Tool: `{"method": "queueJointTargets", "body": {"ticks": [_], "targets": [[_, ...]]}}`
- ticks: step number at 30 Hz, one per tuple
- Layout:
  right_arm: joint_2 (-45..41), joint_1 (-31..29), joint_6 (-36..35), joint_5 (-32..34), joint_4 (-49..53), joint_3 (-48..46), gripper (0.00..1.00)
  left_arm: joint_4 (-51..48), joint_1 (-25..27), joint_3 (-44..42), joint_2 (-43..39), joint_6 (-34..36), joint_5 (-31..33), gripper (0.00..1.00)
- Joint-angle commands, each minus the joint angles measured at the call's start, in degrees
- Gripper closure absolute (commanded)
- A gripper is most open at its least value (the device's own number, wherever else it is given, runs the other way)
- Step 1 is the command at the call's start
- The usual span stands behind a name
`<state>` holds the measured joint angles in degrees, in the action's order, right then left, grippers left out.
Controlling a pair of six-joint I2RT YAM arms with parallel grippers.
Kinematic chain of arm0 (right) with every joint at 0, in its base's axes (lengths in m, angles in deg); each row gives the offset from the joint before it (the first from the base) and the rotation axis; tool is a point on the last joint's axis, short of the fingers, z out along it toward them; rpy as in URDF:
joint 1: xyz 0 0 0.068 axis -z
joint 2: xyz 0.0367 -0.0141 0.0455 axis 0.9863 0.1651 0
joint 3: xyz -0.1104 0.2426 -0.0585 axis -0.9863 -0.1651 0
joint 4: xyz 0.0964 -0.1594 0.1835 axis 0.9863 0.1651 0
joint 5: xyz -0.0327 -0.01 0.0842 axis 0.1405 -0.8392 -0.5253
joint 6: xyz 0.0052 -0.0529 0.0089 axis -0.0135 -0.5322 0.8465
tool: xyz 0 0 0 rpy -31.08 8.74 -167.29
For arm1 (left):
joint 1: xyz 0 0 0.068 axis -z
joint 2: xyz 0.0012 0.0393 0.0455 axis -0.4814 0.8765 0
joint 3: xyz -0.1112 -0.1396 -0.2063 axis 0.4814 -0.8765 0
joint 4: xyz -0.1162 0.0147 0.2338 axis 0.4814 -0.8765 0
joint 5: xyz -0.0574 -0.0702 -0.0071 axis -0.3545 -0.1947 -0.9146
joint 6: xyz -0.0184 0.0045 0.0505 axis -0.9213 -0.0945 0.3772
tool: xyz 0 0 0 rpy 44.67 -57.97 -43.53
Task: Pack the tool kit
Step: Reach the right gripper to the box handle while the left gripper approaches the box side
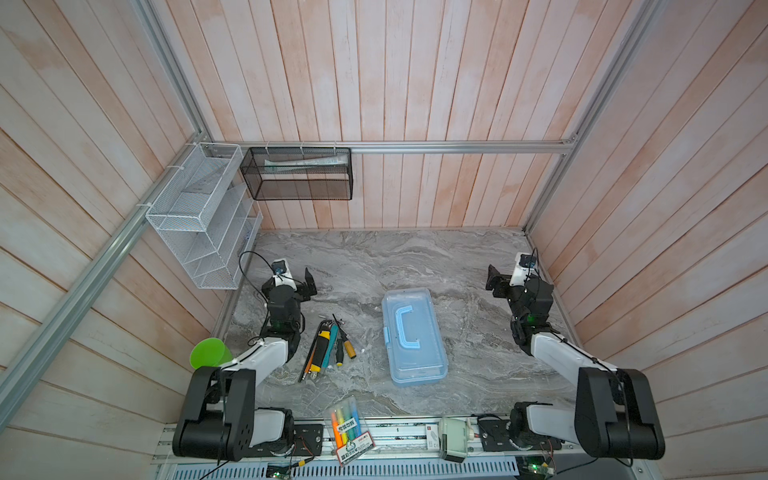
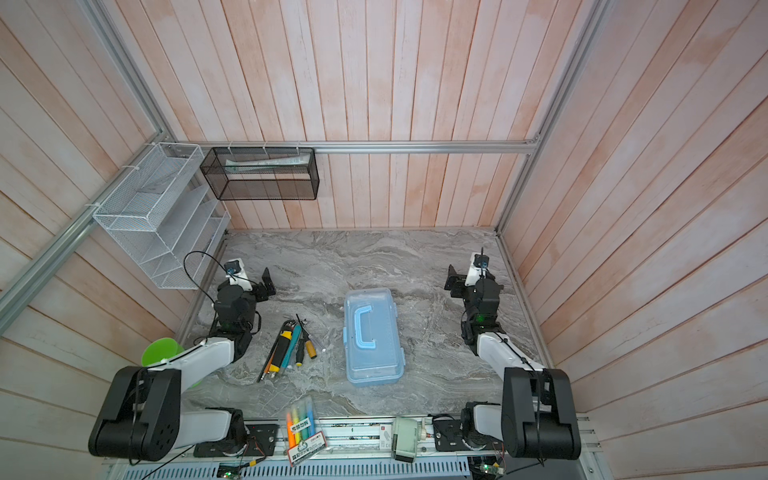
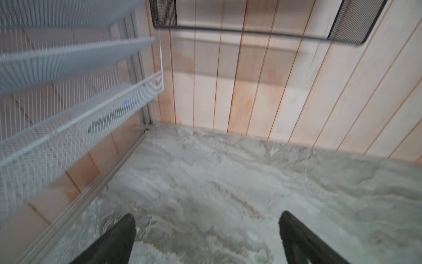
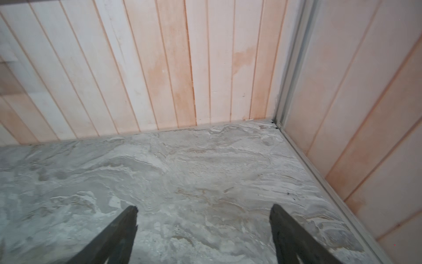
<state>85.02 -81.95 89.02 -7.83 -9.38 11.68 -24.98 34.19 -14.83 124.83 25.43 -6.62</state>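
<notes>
On table [image 1: 374,257]: light-blue case [image 1: 413,336], lid shut. Just left of case: loose screwdrivers [image 1: 328,347]. Well apart from case, either side: left gripper [image 3: 207,217] and right gripper [image 4: 205,209], jaws spread wide, holding nothing

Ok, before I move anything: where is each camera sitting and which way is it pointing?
Top views: high over the front edge, looking down and toward the back wall; both arms, the closed case and loose tools show.
Left wrist: low over the table, facing the back-left corner and white rack; open left fingers show.
Right wrist: facing the back-right corner; open right fingers show.
Shared: top views nearly match; wrist views both see back wall, table.
</notes>
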Motion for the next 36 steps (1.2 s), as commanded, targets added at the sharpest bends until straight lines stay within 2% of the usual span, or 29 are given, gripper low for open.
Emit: {"method": "queueJointTargets", "body": {"ticks": [1, 5, 8, 11, 13, 14, 17, 20, 26, 31, 36], "targets": [[-2.2, -5.2, 4.4, -5.5, 20.9, 5.9, 0.16, -23.6, 2.9, 6.1, -4.1, -7.8, -5.3, 0.0], [-2.9, -15.2, 5.0, -4.8, 35.7, 14.8, 0.2, -32.6, 7.8, 7.5, -6.8, -13.6, -10.4, 0.0], [-3.3, -21.3, 6.3, -6.2, 44.9, 19.9, 0.21, -33.1, 8.9, 4.4, -8.8, -19.9, -16.0, 0.0], [-4.4, -26.1, 10.4, -8.6, 49.7, 22.7, 0.21, -30.9, 9.5, 0.7, -9.9, -22.5, -22.7, 0.0], [-5.7, -28.9, 13.3, -13.5, 49.2, 22.8, 0.22, -29.6, 11.4, -1.8, -11.4, -23.2, -21.3, 0.0], [-6.3, -30.5, 15.1, -14.6, 48.6, 22.6, 0.22, -28.8, 12.4, -3.2, -12.1, -23.6, -19.2, 0.0], [-6.6, -35.2, 19.6, -15.3, 47.5, 21.7, 0.22, -24.8, 14.1, -7.6, -14.2, -24.8, -18.9, 0.0], [-4.6, -37.2, 22.6, -14.1, 51.0, 23.0, 0.25, -24.3, 15.1, -9.0, -13.9, -25.5, -21.9, 0.0], [2.4, -39.3, 25.8, -13.4, 60.3, 28.9, 0.26, -25.6, 19.5, -9.1, -10.2, -27.2, -22.2, 0.0], [6.2, -42.6, 27.4, -14.1, 58.7, 30.2, 0.26, -20.8, 22.9, -10.3, -8.1, -28.7, -24.7, 0.0], [10.0, -43.4, 28.2, -15.1, 59.0, 32.2, 0.31, -18.7, 26.9, -10.8, -5.6, -30.7, -22.3, 0.0]]}}
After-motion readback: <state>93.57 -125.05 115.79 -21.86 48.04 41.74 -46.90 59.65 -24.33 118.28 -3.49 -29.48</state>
